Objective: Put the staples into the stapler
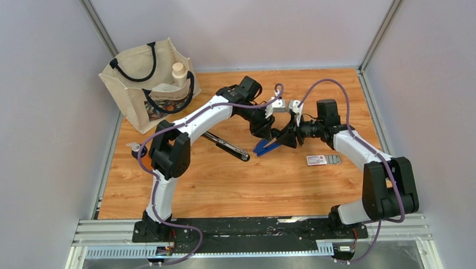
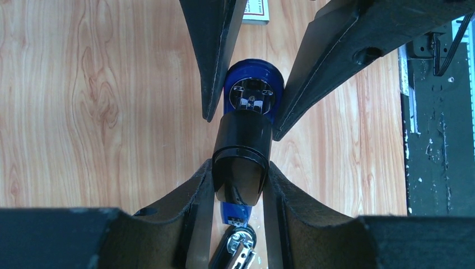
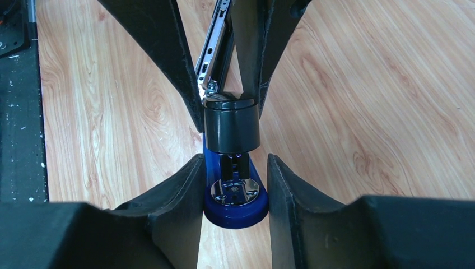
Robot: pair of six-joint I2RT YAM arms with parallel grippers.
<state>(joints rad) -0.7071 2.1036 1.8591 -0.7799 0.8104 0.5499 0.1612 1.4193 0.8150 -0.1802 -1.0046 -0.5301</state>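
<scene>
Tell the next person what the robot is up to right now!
Left gripper: shut on the stapler's black head.
Right gripper: jaws around its blue base; can't tell if they grip.
Staples: box and grey strip lie on the table, right of the stapler, untouched.
Done: stapler steadied mid-table.
Left: fetch the strip and load it.
</scene>
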